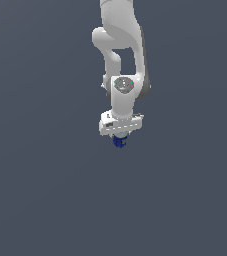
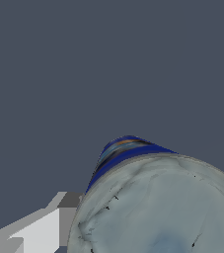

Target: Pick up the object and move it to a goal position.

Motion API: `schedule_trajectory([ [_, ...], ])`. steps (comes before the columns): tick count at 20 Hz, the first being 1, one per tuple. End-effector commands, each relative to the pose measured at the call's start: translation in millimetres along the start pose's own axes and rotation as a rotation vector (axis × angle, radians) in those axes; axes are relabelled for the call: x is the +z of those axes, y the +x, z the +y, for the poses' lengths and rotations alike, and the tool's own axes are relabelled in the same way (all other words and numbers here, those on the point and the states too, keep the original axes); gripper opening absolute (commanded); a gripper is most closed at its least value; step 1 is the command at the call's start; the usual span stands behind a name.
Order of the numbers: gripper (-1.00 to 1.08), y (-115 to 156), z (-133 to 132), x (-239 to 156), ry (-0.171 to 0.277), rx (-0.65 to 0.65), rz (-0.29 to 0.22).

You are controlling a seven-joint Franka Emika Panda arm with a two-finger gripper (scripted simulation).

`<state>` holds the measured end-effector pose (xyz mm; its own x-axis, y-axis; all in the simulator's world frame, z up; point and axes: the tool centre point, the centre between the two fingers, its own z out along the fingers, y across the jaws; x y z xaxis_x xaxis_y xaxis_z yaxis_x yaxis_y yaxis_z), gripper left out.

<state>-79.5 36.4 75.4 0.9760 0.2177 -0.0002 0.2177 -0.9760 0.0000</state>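
Note:
The object is a small dark blue can (image 1: pixel 118 141) with a pale silvery top. In the exterior view it sits just under my white gripper (image 1: pixel 119 137), mostly hidden by the hand, with only its blue lower part showing. In the wrist view the can (image 2: pixel 158 207) fills the near field, its silvery top facing the camera and its blue side with an orange mark behind. One grey-white finger (image 2: pixel 59 222) lies against the can's side; the other finger is out of view. The jaws look closed around the can.
A plain dark grey surface (image 1: pixel 45 190) fills both views around the arm (image 1: pixel 122 50). No other objects show.

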Motion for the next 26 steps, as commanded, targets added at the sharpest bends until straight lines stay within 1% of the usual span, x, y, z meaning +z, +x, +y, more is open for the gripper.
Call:
schedule_trajectory([
  [1, -1.0, 0, 0, 1, 0.0, 0.0, 0.0],
  [8, -1.0, 0, 1, -4, 0.0, 0.0, 0.0],
  [14, -1.0, -2, 7, -27, 0.0, 0.0, 0.0],
  [20, -1.0, -5, 18, -70, 0.001, -0.001, 0.0],
  [26, -1.0, -10, 33, -130, 0.002, -0.001, 0.0],
])
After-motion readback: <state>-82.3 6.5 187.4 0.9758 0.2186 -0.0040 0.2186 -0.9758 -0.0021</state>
